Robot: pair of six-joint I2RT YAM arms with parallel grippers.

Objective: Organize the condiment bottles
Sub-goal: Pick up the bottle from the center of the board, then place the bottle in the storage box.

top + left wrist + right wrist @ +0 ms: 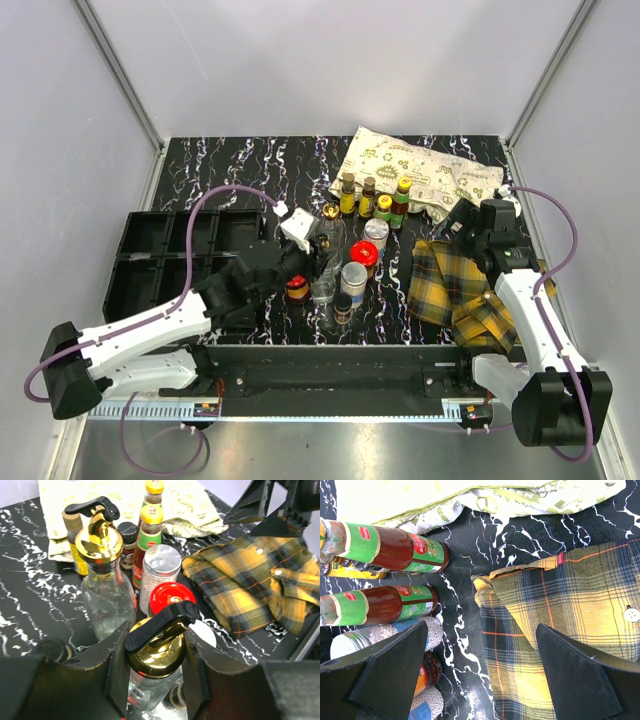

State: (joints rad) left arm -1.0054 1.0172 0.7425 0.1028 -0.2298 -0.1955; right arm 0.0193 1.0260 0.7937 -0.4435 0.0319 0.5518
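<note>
One gold-capped glass bottle [156, 656] is clamped by left tool [156, 679]; right tool [482, 626] gapes empty.

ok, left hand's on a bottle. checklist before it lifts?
1. Left hand closed on the gold-capped bottle: ok, gripped just below the cap.
2. Bottle upright: ok.
3. Neighbours clear of the lift: cannot tell; the red-lidded jar and a second gold-capped bottle stand close behind.
4. Tray has room: ok, visible compartments hold nothing; the left arm hides part.
5. Right hand out of the way: ok, open over the plaid cloth, holding nothing.
</note>
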